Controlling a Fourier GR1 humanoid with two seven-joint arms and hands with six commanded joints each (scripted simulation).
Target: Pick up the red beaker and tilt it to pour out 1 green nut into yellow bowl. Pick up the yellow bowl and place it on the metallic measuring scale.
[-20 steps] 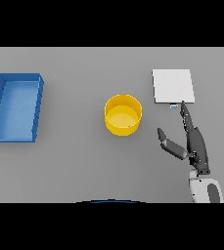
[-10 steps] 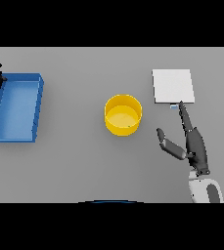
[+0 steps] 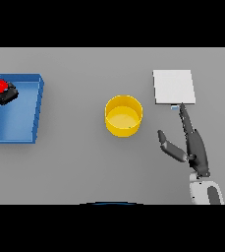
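Left of the yellow bowl (image 3: 124, 115), the left robot hand (image 3: 1, 94) is gripping the red beaker (image 3: 1, 86) — seemingly; the right robot hand (image 3: 190, 142) is lying spread.

Seen from above: a plain grey bench (image 3: 84, 167), filling the whole view from nine o'clock to three o'clock and from twelve down to six. Matte, uniform surface, without seams, marks or a visible edge. Lit evenly and softly, with only faint shading around whatever stood on it. Slightly lighter grey toward twelve o'clock. No wall, floor, window or lamp caught in the view.
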